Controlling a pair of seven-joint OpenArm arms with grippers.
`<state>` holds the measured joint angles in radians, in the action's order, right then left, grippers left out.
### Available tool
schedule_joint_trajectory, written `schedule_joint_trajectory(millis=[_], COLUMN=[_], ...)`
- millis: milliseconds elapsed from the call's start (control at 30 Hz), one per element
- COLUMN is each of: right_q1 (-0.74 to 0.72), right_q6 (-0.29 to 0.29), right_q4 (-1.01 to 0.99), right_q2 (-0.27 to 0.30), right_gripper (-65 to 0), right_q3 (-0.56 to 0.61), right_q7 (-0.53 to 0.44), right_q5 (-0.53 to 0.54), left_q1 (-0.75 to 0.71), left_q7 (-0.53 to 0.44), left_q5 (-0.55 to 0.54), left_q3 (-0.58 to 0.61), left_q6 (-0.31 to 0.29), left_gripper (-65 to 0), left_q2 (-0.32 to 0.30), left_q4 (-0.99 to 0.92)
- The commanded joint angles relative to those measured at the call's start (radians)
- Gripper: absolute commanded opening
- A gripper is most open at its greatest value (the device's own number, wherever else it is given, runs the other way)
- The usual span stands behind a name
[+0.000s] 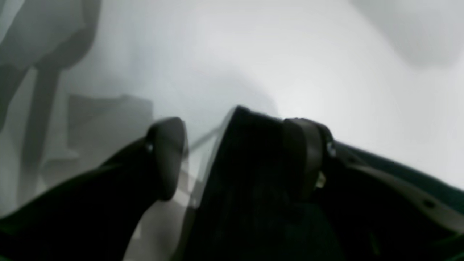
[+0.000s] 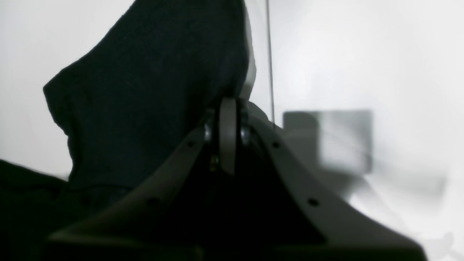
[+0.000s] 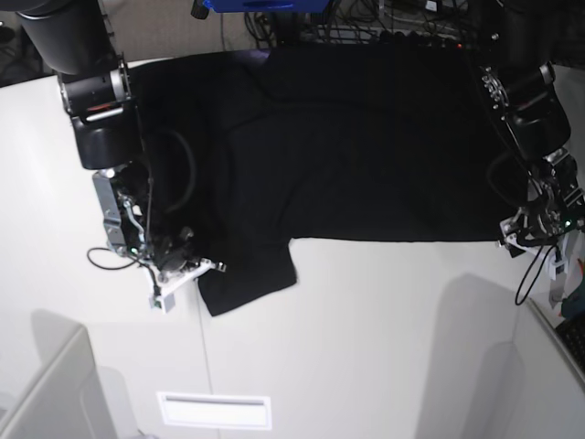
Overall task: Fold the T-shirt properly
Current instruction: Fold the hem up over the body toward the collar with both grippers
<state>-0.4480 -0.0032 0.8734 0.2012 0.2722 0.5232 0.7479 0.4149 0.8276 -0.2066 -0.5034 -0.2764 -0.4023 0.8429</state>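
The black T-shirt lies spread, plain side up, across the back of the white table. One sleeve hangs toward the front left. My right gripper is at that sleeve's edge. In the right wrist view its jaws are pressed together, and black cloth rises from the tips. My left gripper is at the shirt's right front corner. In the left wrist view it is open, with a fold of black cloth between the jaws, against the right finger.
A white rectangular label sits near the table's front edge. A grey panel stands at the front left corner. Cables and a blue object lie behind the table. The table's right edge runs just past my left gripper.
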Motion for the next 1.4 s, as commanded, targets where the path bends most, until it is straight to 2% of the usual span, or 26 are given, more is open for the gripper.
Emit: schedule_joint_trajectory(millis=[0,100,400,467,633,733,933,1100,1267,1367], right_q1=[-0.024,-0.024,-0.024,-0.024,-0.024,-0.024,-0.024,-0.001,0.013,0.033], right_q6=[0.002,0.002,0.002,0.002,0.002,0.002,0.002,0.001,-0.001,-0.001], right_q4=[0.013,0.013,0.013,0.013,0.013,0.013,0.022,0.139,0.191,0.206], right_q2=[0.008,0.008,0.008,0.008,0.008,0.008,0.008,0.017,0.036,0.037], right_gripper=[-65.0,-65.0,-65.0,-65.0,-65.0,-65.0,-65.0,-65.0,-65.0,-65.0], right_q3=[-0.006,-0.006,-0.006,-0.006,-0.006,-0.006,-0.006,-0.006,-0.006,-0.006], right_q7=[0.001,0.001,0.001,-0.001,-0.001,-0.001,-0.002,-0.015,-0.008,-0.013], right_q5=[-0.003,-0.003,-0.004,-0.004,-0.004,-0.004,-0.006,-0.006,-0.008,-0.008], left_q1=[0.019,0.023,0.011,0.011,-0.003,-0.009,-0.011,-0.003,-0.015,-0.055], left_q7=[-0.020,-0.064,-0.073,-0.069,-0.070,-0.073,-0.069,-0.064,0.094,0.163], left_q5=[-0.003,-0.003,-0.003,-0.003,-0.003,-0.003,-0.003,-0.014,-0.026,-0.107], left_q3=[-0.002,-0.002,-0.001,-0.001,-0.001,-0.001,-0.001,-0.002,-0.004,-0.013], left_q6=[-0.002,-0.002,-0.002,-0.002,-0.002,-0.002,-0.002,-0.002,-0.007,-0.051], left_gripper=[-24.7,-24.7,-25.5,-30.9,-55.5,-64.7,-65.0,-65.0,-65.0,-65.0], left_q2=[-0.011,-0.011,0.003,0.003,0.003,0.003,0.001,-0.005,0.007,0.016], left_q4=[-0.001,-0.037,-0.055,-0.055,-0.055,-0.055,-0.046,-0.010,0.168,0.284])
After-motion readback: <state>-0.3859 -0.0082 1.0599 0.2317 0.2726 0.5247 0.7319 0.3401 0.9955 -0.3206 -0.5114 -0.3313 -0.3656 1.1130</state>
